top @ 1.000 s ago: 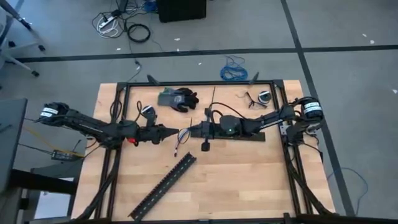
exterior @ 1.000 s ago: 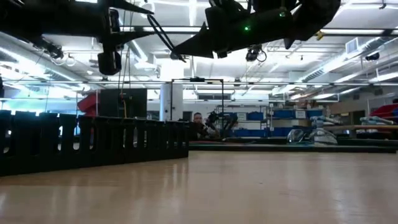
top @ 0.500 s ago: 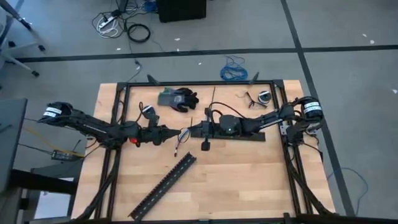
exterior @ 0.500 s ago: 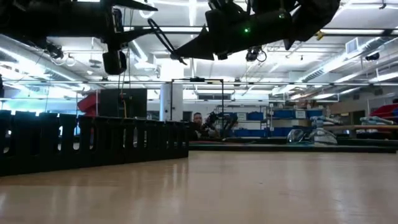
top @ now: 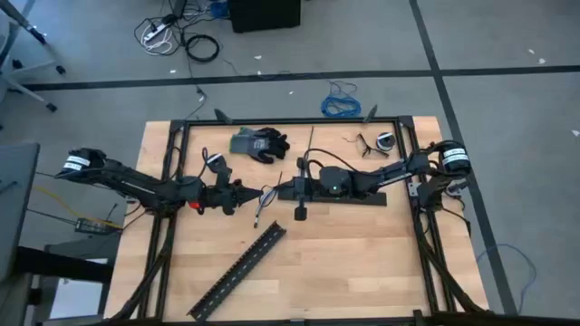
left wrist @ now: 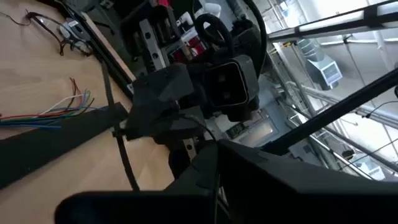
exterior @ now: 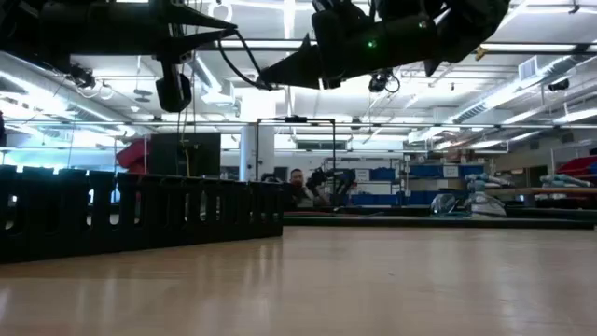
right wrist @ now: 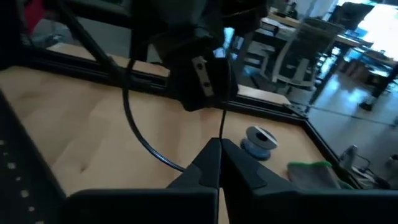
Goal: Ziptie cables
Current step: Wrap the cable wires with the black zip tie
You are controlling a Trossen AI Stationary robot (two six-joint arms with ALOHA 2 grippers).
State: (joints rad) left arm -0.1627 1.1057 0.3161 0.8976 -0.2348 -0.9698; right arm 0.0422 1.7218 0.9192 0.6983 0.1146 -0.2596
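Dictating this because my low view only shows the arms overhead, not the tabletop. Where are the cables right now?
Observer: The cables lie on the table beside a black strip, except a thin black one held by the right arm.
Operator: What is the right end effector doing?
Observer: The right end effector is shut on a thin black strand that runs toward the left end effector.
Operator: Where are the two over the table?
Observer: Near its middle, tip facing tip, close together.
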